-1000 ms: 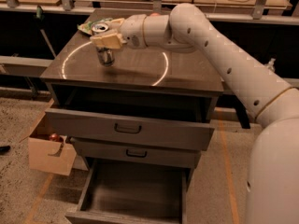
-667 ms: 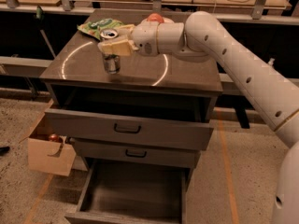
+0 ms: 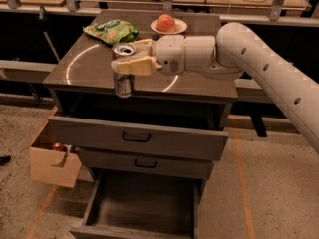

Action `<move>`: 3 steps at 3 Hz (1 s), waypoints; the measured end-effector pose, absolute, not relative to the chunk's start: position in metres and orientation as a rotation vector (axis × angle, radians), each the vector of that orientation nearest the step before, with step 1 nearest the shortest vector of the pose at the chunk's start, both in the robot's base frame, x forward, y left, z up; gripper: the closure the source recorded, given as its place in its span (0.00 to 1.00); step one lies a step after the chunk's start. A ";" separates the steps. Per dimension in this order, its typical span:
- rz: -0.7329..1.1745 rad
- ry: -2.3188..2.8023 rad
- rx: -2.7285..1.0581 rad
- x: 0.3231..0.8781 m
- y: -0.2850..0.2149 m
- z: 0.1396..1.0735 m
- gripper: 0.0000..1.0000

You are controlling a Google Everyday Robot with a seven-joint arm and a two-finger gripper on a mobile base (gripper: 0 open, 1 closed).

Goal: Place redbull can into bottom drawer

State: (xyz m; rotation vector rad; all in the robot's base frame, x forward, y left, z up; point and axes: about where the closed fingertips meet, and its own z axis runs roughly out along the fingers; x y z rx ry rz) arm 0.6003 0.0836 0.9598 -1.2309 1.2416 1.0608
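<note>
My feed is dim and warm-toned, lit from overhead. A bright curved streak of glare arcs across the cabinet top (image 3: 84, 71). The silver lid of the redbull can (image 3: 122, 85) catches a glint where the gripper (image 3: 123, 56), out at the top's front edge, clasps it between its fingers. The white arm (image 3: 269, 63) is the brightest thing I see. Deep shadow fills the recess under the top, and the bottom drawer (image 3: 144, 208) floor reads dark.

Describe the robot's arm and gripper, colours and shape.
The arm is a thick, rounded white tube with small dark dots along its shell. The gripper, above the cabinet top, has a white cylindrical wrist and flat cream-coloured fingers. No cables show.
</note>
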 end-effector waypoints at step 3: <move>0.836 1.636 -1.200 0.512 0.062 0.871 1.00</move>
